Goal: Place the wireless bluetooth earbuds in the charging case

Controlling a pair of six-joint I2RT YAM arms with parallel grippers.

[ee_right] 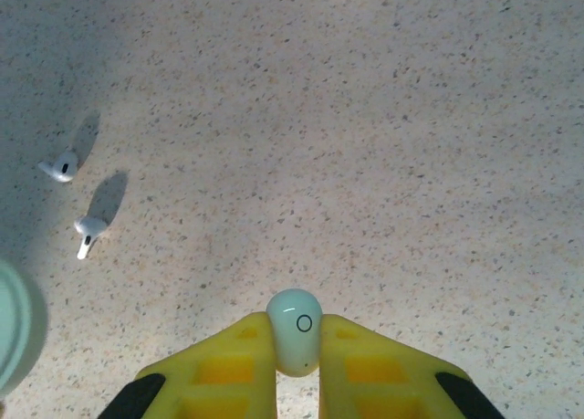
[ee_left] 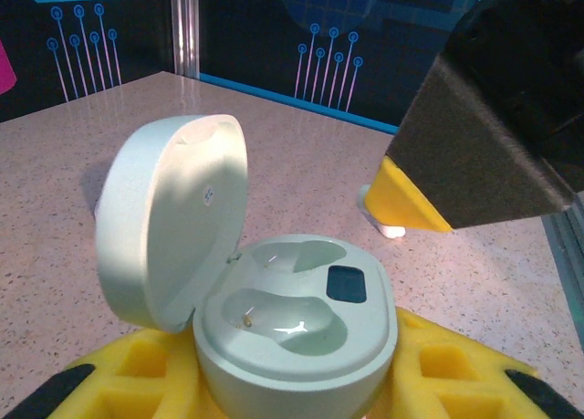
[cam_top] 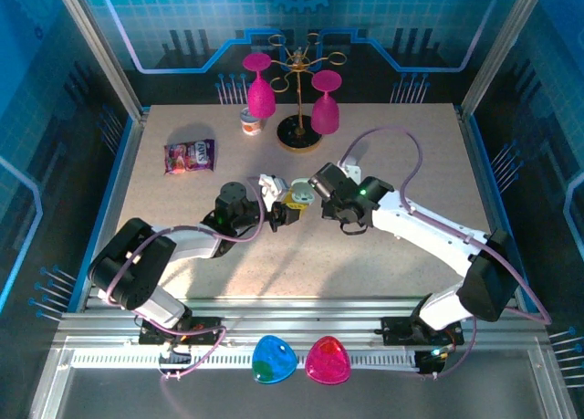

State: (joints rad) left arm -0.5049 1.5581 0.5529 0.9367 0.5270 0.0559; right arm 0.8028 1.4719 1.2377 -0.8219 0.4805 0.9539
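My left gripper (ee_left: 297,387) is shut on the base of a pale mint charging case (ee_left: 301,332), held between its yellow fingers. The case lid (ee_left: 173,218) stands open to the left, and both sockets are empty. My right gripper (ee_right: 294,346) is shut on one pale earbud (ee_right: 294,328), which has a small ring mark on it. It hangs above the bare tabletop, just right of the case (cam_top: 297,198). Two white earbuds (ee_right: 60,167) (ee_right: 88,227) lie on the table to the left in the right wrist view.
A gold rack with pink wine glasses (cam_top: 301,99) stands at the back, with a small cup (cam_top: 251,122) beside it. A purple snack packet (cam_top: 189,155) lies at the back left. Blue (cam_top: 274,360) and pink (cam_top: 328,361) shells sit on the front rail.
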